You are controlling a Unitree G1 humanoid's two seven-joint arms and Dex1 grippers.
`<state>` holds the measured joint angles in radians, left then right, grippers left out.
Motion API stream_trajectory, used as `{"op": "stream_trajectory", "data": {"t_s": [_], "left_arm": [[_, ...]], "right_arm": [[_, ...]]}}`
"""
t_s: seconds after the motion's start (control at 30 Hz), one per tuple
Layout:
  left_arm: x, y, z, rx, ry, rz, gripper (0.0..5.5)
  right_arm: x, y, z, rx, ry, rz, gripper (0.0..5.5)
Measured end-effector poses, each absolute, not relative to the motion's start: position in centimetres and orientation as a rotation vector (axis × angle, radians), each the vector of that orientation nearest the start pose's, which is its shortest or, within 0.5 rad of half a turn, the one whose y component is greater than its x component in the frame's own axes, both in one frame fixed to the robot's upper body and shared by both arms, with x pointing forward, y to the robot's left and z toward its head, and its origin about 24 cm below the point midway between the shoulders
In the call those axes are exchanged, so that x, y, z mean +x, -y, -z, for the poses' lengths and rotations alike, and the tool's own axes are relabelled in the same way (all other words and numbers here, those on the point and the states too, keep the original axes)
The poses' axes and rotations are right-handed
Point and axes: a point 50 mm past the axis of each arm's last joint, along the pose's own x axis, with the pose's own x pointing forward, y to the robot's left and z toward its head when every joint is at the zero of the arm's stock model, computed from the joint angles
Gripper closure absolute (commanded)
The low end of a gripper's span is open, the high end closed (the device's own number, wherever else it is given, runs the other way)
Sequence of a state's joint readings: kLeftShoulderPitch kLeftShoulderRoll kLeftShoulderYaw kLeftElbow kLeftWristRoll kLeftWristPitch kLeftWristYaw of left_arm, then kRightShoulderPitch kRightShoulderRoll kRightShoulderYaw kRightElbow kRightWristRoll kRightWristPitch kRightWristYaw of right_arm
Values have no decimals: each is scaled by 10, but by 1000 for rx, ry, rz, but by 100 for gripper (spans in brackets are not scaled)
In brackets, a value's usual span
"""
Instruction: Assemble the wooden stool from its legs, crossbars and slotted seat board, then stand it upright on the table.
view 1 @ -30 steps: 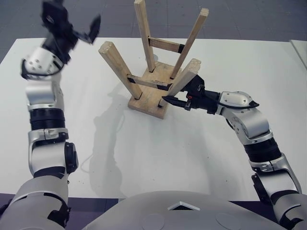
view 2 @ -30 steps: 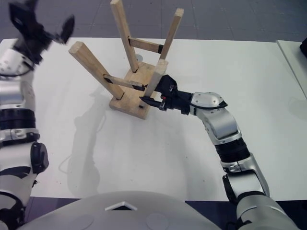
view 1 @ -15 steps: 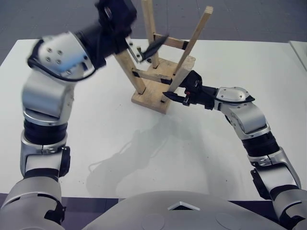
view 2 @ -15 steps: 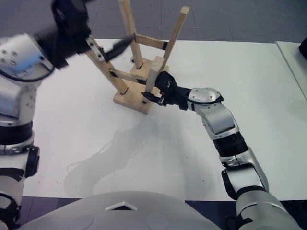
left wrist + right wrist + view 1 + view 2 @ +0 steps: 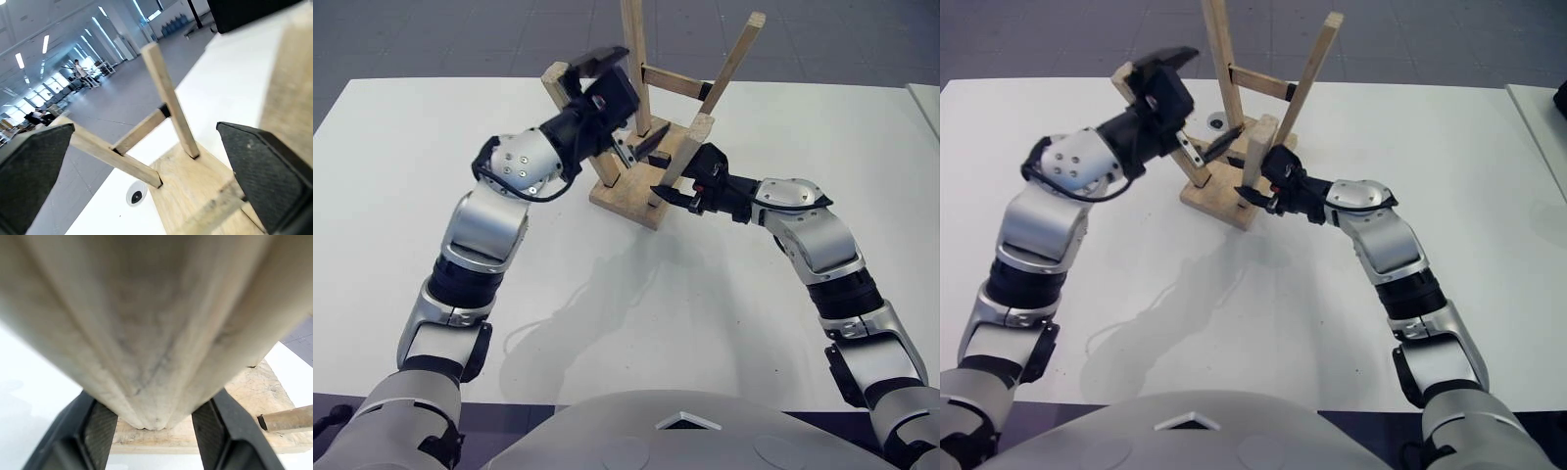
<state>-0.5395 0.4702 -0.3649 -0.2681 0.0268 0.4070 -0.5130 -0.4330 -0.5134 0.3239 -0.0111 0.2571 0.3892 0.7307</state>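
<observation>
Upturned stool (image 5: pixel 631 206) is pictured on the white table (image 5: pixel 411 147), one leg (image 5: pixel 146 333) clamped by the right gripper (image 5: pixel 675 181). The left gripper (image 5: pixel 146 171) is shown from its wrist spread wide beside another leg.

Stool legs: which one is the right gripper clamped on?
The near leg on the robot's right: the right gripper is shut on it. The left gripper is open beside the other near leg; both far legs stand untouched.

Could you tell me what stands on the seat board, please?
Four legs joined by crossbars rise from the seat board. The right hand grips the near right leg; the left hand hides much of the near left leg.
</observation>
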Motion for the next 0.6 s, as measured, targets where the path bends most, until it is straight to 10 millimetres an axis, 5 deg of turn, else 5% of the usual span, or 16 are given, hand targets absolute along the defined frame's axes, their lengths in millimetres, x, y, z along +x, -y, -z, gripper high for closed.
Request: {"op": "stream_trajectory", "data": {"t_s": [0.6], "left_arm": [[295, -87, -159, 978, 161, 675, 10]], "right_arm": [[297, 118, -103, -414, -254, -1010, 346]]}}
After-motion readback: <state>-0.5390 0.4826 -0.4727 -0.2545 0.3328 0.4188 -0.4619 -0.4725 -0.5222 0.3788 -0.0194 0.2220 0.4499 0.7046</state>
